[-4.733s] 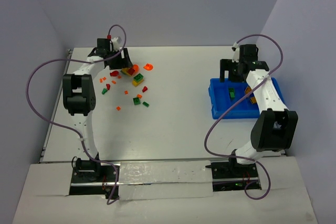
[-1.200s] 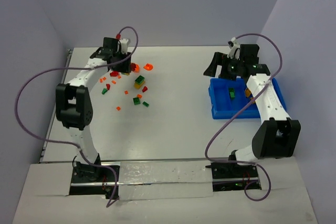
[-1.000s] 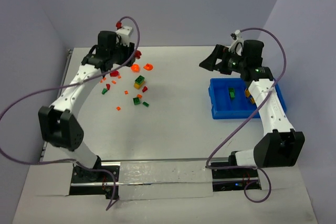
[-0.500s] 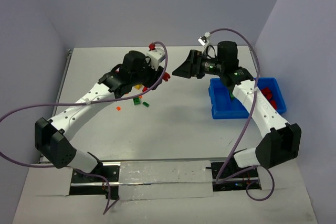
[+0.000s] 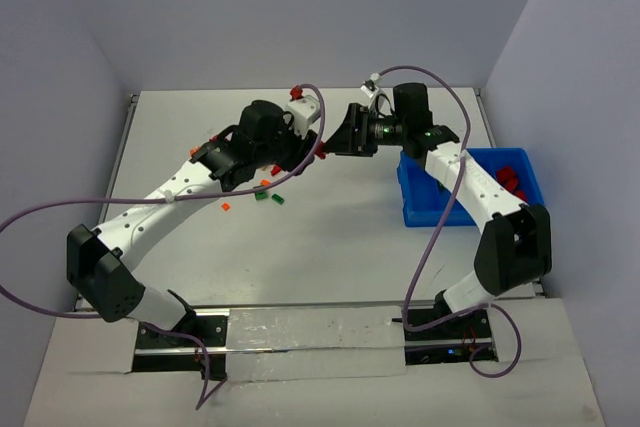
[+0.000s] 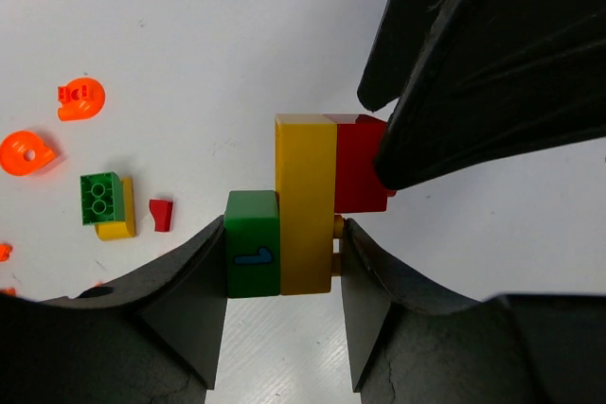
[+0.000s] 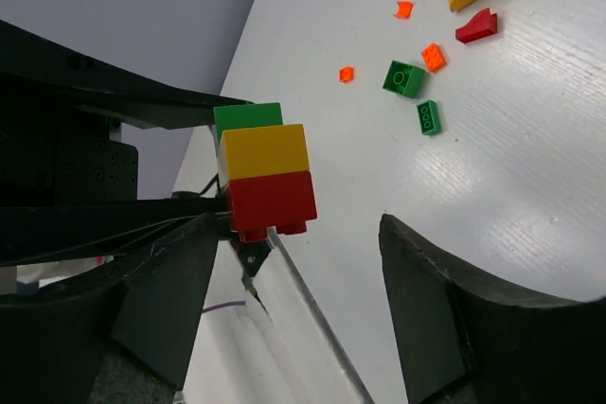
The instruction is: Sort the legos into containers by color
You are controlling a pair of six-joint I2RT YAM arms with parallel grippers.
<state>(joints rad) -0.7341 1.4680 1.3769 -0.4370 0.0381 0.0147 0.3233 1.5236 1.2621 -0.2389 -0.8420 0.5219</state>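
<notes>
My left gripper (image 5: 308, 153) is shut on a stack of three legos held above the table: a green brick (image 6: 253, 257), a yellow brick (image 6: 305, 205) and a red brick (image 6: 358, 177). Its fingers (image 6: 194, 300) clamp the green and yellow end. My right gripper (image 5: 342, 137) is open. Its fingers (image 7: 431, 300) stand on either side of the red brick (image 7: 273, 201), and one finger (image 6: 473, 73) lies against the red end. The bright-blue bin (image 5: 415, 205) sits at the right with red bricks (image 5: 512, 179) in one compartment.
Loose legos lie on the white table left of centre (image 5: 265, 195): orange round pieces (image 6: 26, 151), a green-on-yellow pair (image 6: 106, 205), small green and orange bits (image 7: 407, 78). Grey walls close the back and sides.
Both arms have swung to the table's middle. My left gripper lifted the three-brick stack from the pile. My right gripper left the bin and now brackets the red end.
</notes>
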